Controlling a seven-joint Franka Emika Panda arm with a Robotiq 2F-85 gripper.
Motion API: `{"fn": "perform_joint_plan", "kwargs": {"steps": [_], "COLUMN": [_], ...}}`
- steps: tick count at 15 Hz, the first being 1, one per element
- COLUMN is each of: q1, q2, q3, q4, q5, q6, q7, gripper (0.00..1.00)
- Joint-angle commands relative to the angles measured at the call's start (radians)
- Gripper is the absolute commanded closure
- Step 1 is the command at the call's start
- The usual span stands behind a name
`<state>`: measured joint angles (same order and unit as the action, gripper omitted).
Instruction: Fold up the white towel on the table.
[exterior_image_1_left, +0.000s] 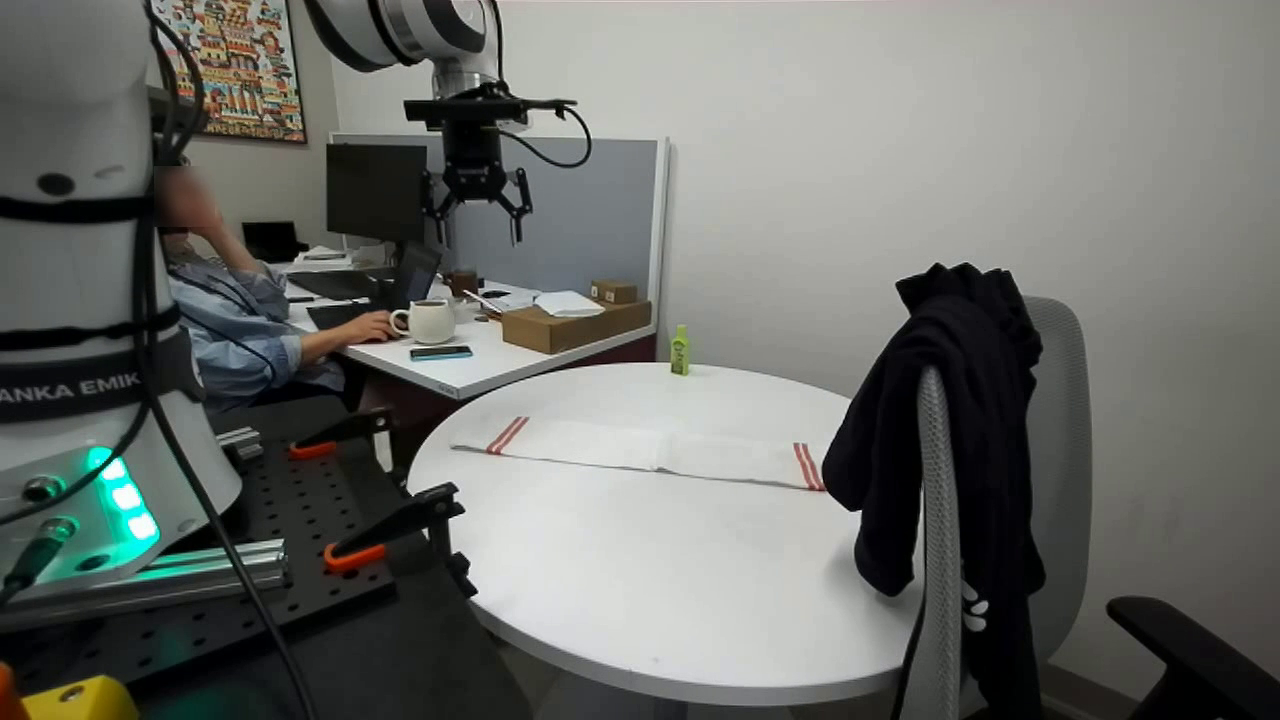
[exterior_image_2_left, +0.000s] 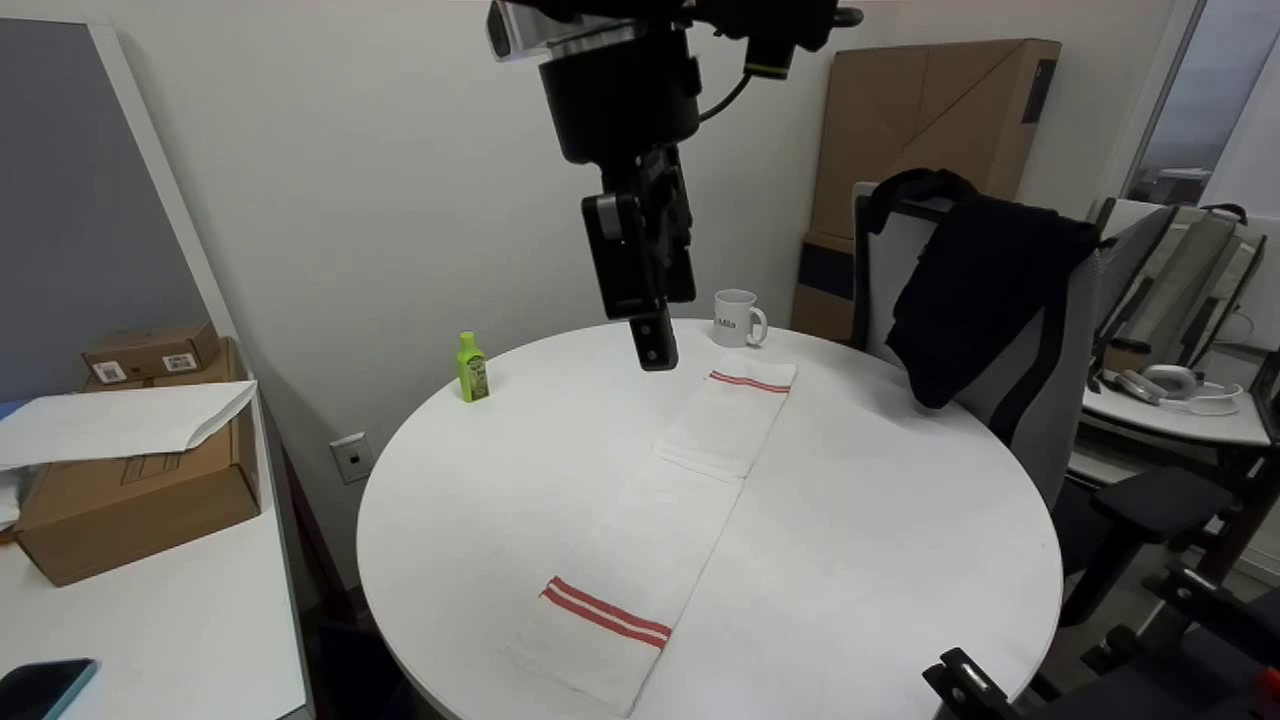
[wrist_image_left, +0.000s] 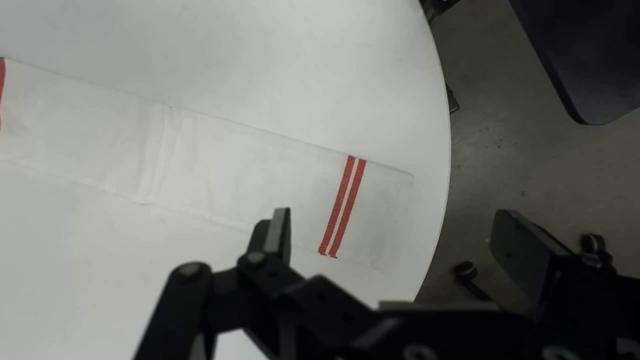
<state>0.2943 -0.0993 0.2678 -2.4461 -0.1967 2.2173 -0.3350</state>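
White towel (wrist_image_left: 240, 160) lies free on the round white table (exterior_image_1_left: 620, 590), and nearest me the gripper (exterior_image_1_left: 478, 238) hangs well above it, fingers (wrist_image_left: 276, 232) spread wide with only air between them. Below, the cloth is a long, flat, narrow strip, paired red stripes (wrist_image_left: 348, 207) crossing it near each end and a rumpled crease (wrist_image_left: 159, 155) between; in the wrist view one striped end sits just inside the table's rim. From that shape I take the lengthwise folding to be done, though I can't count the layers, so I judge I'm between folds, with the end-over-end one next. That calls for centring over the end by the rim, turning the fingers to straddle its edge, coming down until the tips just meet the surface, and pinching; cloth this thin should give little to bite on. After that I'd want a low carry past the crease, stripe laid over stripe, before letting go. Beyond the cloth, in an exterior view, a green bottle (exterior_image_2_left: 472, 368) stands near the rim and a white mug (exterior_image_2_left: 733, 318) near the towel's far end; I'd expect that path to miss both. Farther back, a black jacket (exterior_image_2_left: 985, 285) hangs over an office chair (exterior_image_1_left: 1065, 470), and tall cardboard boxes (exterior_image_2_left: 915, 140) stand by the wall (exterior_image_2_left: 400, 200).
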Motion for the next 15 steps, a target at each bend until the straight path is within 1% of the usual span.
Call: {"fn": "perform_joint_plan", "kwargs": {"steps": [1,4,7,9,12,15], "q1": [0.006,0.012,0.013,0.014,0.02,0.022], "q2": [0.028,0.102,0.213,0.288,0.388,0.496], "q3": [0.008,0.025,0.036,0.026,0.002,-0.008], "q4": [-0.001,0.014,0.059,0.1,0.176,0.272], "q5": [0.006,-0.017,-0.071,-0.137,-0.198,-0.178], "q6": [0.028,0.089,0.16,0.196,0.218,0.235], "q7": [0.013,0.051,0.089,0.122,0.151,0.136], "gripper": [0.0,0.0,0.0,0.0,0.0,0.0]}}
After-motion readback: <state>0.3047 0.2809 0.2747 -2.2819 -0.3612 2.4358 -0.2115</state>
